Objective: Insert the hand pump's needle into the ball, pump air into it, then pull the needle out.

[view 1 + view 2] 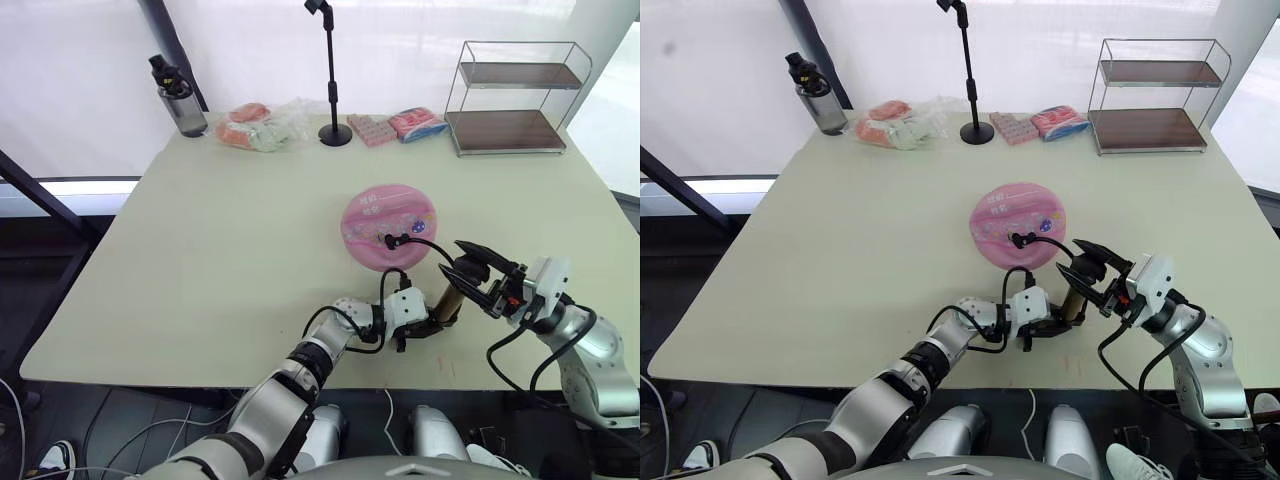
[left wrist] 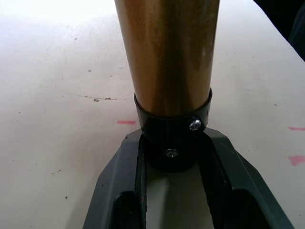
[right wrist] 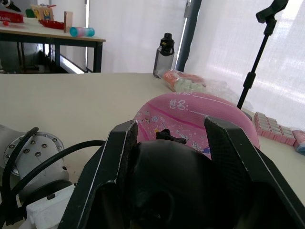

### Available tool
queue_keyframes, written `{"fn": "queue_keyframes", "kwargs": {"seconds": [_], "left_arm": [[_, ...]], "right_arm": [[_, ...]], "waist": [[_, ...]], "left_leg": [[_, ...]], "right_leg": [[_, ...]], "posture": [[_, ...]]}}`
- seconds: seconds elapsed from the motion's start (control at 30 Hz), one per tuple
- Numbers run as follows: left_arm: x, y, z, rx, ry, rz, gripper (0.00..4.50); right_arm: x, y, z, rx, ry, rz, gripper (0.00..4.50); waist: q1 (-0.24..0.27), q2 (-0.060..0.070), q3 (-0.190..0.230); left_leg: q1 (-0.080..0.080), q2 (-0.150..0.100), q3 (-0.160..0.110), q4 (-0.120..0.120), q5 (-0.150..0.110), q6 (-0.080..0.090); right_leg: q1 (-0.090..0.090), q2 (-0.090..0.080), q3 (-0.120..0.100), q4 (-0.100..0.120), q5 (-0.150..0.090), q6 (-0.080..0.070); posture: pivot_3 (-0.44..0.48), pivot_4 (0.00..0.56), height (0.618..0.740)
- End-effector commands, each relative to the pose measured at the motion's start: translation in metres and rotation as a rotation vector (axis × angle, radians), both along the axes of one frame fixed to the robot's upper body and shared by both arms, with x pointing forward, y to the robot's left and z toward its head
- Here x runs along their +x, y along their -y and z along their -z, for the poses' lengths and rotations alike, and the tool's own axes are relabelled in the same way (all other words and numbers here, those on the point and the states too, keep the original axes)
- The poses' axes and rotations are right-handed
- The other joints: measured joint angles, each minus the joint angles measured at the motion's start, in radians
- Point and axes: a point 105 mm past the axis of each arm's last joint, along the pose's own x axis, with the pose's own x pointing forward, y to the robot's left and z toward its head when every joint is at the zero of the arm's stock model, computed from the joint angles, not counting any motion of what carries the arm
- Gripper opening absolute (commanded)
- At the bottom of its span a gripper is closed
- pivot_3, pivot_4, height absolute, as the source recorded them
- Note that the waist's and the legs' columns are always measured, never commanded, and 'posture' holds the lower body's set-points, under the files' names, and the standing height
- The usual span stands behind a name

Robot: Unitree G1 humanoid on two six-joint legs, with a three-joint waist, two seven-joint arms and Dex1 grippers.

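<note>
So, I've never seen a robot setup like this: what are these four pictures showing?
Two pictures come from a humanoid robot's head, looking down over its arms at a table; the other two come from cameras on its wrists. The left gripper clamps the base of a bronze hand pump, and the right gripper closes on its black handle. The pump's hose runs to a flattish pink ball. Further back stand a water bottle, snack packets, a black stand and a wire shelf.
</note>
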Motion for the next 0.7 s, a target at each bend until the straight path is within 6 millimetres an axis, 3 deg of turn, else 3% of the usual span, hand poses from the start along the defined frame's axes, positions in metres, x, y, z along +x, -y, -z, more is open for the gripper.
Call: {"fn": "queue_keyframes", "kwargs": {"seconds": [0.03,0.53,0.7], "left_arm": [[-0.023,-0.022,0.045,0.153,-0.126,0.011,1.09],[-0.023,-0.021,0.045,0.159,-0.126,0.016,1.09],[-0.023,-0.021,0.045,0.158,-0.126,0.017,1.09]], "right_arm": [[-0.006,0.004,-0.058,0.064,0.158,-0.041,1.91],[-0.016,0.028,-0.163,0.089,0.341,-0.049,1.91],[-0.021,0.027,-0.18,0.096,0.363,-0.066,1.91]], "waist": [[0.0,0.002,0.003],[0.003,-0.001,0.012],[0.004,0.001,0.018]], "left_leg": [[0.0,0.0,0.0,0.0,0.0,0.0],[-0.003,-0.001,0.0,0.002,0.0,0.0],[-0.008,-0.002,0.0,0.003,0.0,0.0]], "right_leg": [[0.0,0.0,0.0,0.0,0.0,0.0],[0.0,-0.003,-0.001,0.0,0.0,0.0],[-0.004,-0.004,-0.002,0.0,0.003,-0.003]], "posture": [[0.0,0.15,0.736],[0.0,0.15,0.736],[0.0,0.15,0.736]]}}
